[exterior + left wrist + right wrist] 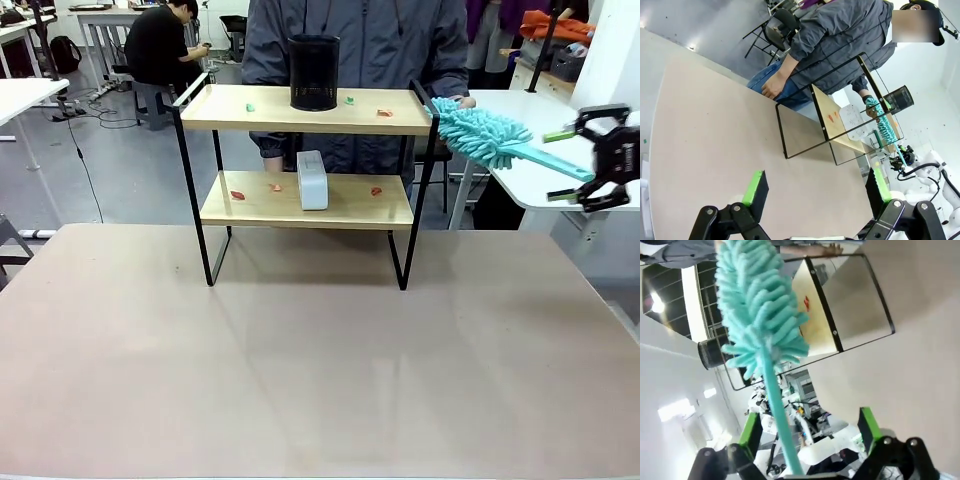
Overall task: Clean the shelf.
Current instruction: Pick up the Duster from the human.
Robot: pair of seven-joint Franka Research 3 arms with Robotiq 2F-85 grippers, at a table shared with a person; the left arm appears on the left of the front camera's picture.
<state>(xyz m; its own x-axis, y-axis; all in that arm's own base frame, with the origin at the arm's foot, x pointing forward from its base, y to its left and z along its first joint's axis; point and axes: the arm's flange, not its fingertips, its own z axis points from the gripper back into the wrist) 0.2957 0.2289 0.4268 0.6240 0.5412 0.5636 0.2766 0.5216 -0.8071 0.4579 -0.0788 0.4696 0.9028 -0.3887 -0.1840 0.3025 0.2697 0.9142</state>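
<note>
At the right end of the shelf (pixel 270 110), off the surface (pixel 320 360), a hand (pixel 462 101) offers the duster (pixel 480 132), handle pointing into the right jaws; these gape wide, not yet closed on it; left jaws, open and empty, hang well apart.

Left gripper (pixel 816 186) and right gripper (pixel 809 430) — black linkages, bright green pads (pixel 756 186), silver screws (pixel 736 207) at the joints. The person (pixel 350 40) wears a grey long-sleeved jacket (pixel 840 35) — blue jeans (pixel 765 79) too.
</note>
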